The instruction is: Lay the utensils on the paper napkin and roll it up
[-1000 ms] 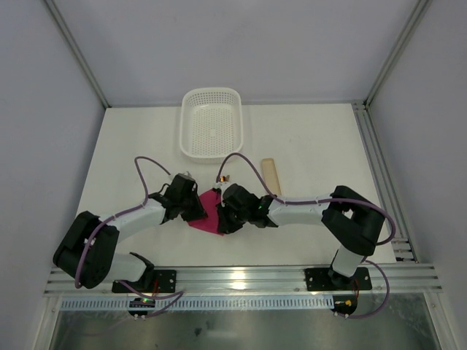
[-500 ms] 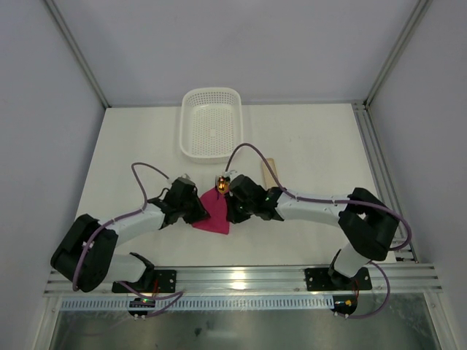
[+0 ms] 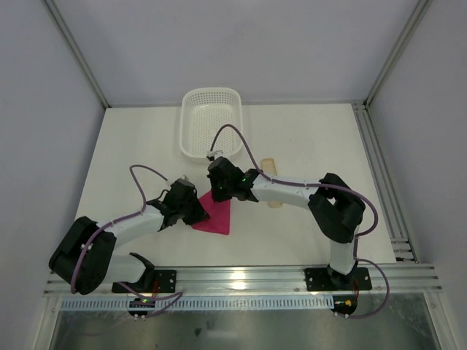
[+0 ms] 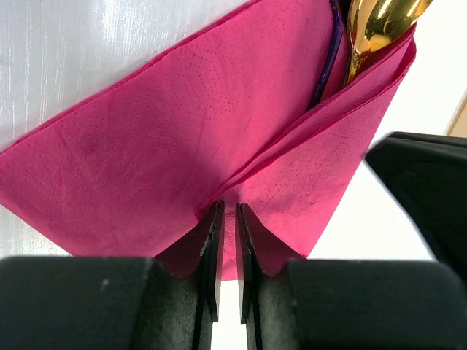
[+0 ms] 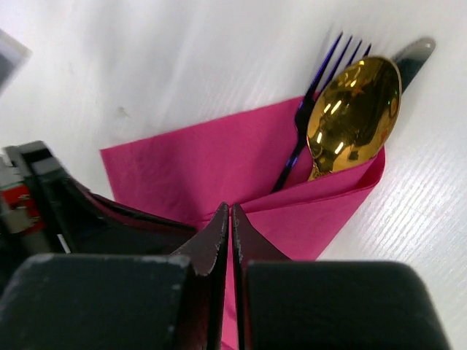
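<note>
The pink napkin (image 4: pixel 131 160) lies on the bench (image 3: pixel 131 146) folded over the utensils (image 4: pixel 376 22) (gold spoon (image 5: pixel 354 109) head poking out), left gripper (image 4: pixel 228 211) jaws seemingly pinching its fold, right gripper (image 5: pixel 230 213) jaws clenched, empty.

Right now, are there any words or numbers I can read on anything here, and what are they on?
None can be read. The paper napkin, gold spoon, fork and white basket are plain, with no print. A small red and white patch at the left edge of the right wrist view is too blurred to read.
</note>
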{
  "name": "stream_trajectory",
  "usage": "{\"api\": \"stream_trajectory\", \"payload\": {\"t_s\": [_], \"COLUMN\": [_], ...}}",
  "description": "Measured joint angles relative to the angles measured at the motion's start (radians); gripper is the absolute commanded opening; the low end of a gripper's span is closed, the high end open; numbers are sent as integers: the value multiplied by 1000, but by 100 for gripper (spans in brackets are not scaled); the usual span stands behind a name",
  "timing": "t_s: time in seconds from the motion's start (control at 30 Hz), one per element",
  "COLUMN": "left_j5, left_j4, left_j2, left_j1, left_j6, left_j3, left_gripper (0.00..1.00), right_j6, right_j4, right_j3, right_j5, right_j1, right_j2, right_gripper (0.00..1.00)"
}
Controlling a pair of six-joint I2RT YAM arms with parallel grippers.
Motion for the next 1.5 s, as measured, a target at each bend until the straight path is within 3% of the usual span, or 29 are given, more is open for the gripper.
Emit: {"api": "stream_trajectory", "payload": {"t_s": [0.67, 1.5], "left_j5": [-5, -10], "left_j4": [-13, -8], "left_j2": [-19, -24], "left_j1": [0, 0], "left_j6": [-19, -44], "left_j3": [-12, -20], "left_gripper": [15, 15], "right_j6": [61, 68], "right_j4": [-63, -120], "right_j3": [-13, 11], "right_j5": [21, 50], "right_j1": [60, 77], "right_j2": [97, 94], "right_gripper": [4, 4]}}
